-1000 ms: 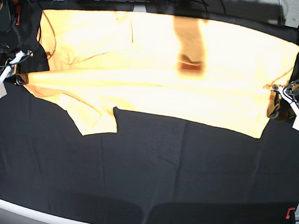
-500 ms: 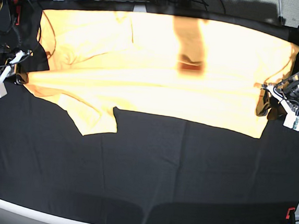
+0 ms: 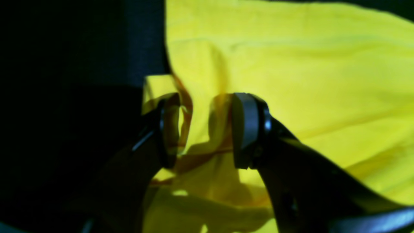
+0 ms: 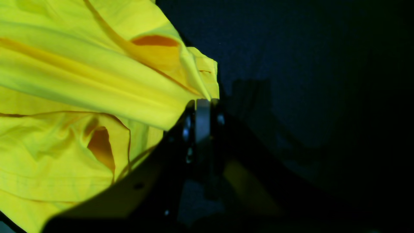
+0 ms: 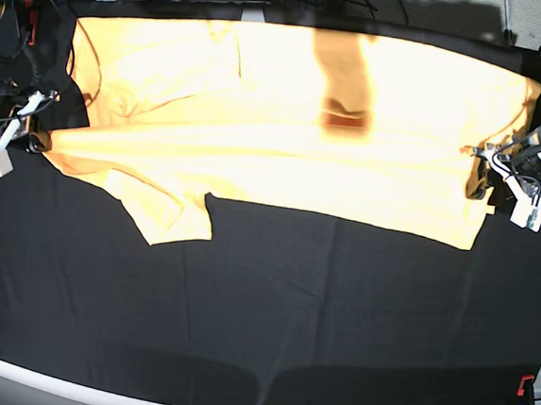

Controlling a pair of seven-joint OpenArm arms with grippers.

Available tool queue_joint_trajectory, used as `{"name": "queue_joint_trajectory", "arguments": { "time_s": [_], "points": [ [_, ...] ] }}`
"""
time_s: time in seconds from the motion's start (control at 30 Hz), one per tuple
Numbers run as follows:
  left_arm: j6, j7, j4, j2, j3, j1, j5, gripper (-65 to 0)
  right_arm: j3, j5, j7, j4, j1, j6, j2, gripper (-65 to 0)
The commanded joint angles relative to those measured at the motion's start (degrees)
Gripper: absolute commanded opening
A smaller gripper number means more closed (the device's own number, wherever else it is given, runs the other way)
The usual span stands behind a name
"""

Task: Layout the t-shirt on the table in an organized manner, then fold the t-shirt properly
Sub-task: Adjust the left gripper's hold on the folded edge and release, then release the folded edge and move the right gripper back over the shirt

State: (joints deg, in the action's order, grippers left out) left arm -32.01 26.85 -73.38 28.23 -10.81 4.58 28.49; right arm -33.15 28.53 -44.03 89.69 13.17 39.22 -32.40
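Since a second ago, left gripper drawn inward from the hem edge of the t-shirt, now over that edge and slightly lower, with a small lifted fold of cloth beside it; right gripper unchanged at the opposite end of the t-shirt. Rest of the garment lying as before.

No readable writing, brand or label anywhere.

Spread wide across the far half of the table, the t-shirt, one sleeve trailing toward the near side, dark shadow stripe across its far middle.

Left gripper reaching in low from beyond the t-shirt's hem, jaws held well apart, a rumpled fold of the t-shirt standing between the pads, not pinched.

Right gripper raised at the t-shirt's other end, jaws pressed together, clamped on a gathered edge of the t-shirt, folds fanning away from the pinch.

Red-and-black clamp far from the t-shirt, at the table's near corner.
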Motion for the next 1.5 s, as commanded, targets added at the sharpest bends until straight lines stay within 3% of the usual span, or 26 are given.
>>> {"name": "queue_joint_trajectory", "arguments": {
  "time_s": [0.0, 0.13, 0.23, 0.27, 0.4, 0.47, 0.63, 0.83, 1.0, 1.27, 1.47],
  "points": [
    [-1.6, -1.3, -0.8, 1.0, -0.3, -0.8, 0.7, -42.6, -0.6, 0.7, 0.9, 0.9, -0.7, -0.2, -1.6, -65.0],
    [-3.2, -1.3, -0.8, 1.0, -0.3, -0.8, 0.7, -49.4, -0.6, 0.7, 0.9, 0.9, -0.7, -0.2, -1.6, -65.0],
    [-3.2, -1.4, -0.8, 1.0, -0.3, -0.8, 0.7, -64.0, -0.6, 0.7, 0.9, 0.9, -0.7, -0.2, -1.6, -65.0],
    [-3.2, -1.6, -0.8, 1.0, -0.3, -0.8, 0.7, -65.0, -0.6, 0.7, 0.9, 0.9, -0.7, -0.2, -1.6, -65.0],
    [-3.1, -5.4, -0.9, 2.6, -0.4, -0.8, 1.5, -65.0, -0.6, 1.1, 0.9, 1.0, -0.8, -0.2, -1.8, -65.0],
    [-3.0, -5.7, -0.9, 4.6, -0.7, -0.9, 6.4, -65.0, -0.6, 3.3, 0.6, 1.0, -0.8, -0.2, -2.9, -65.0],
    [-3.2, 1.7, -1.4, 7.6, -3.6, -0.9, 16.3, -65.0, -1.9, 10.7, -4.1, 1.0, -0.8, -0.2, -6.2, -65.0],
    [-3.2, 4.2, -1.4, 7.7, -11.7, -0.8, 24.4, -65.0, -7.2, 16.5, -5.2, 1.2, -0.8, 0.3, -6.3, -65.0],
    [-3.3, 9.4, -1.4, 7.7, -18.6, -0.8, 30.5, -65.0, -8.5, 16.7, -8.6, 2.2, -0.8, 0.8, -6.1, -65.0],
    [-4.3, 10.5, -1.4, 7.7, -20.4, -0.8, 31.0, -65.0, -8.5, 16.7, -9.0, 6.5, -0.7, 0.8, -2.7, -65.0],
    [-4.3, 10.8, -1.4, 7.7, -20.3, -0.8, 31.0, -65.0, -8.1, 18.3, -9.0, 6.9, -0.8, 0.8, -2.7, -65.0]
  ]
}}
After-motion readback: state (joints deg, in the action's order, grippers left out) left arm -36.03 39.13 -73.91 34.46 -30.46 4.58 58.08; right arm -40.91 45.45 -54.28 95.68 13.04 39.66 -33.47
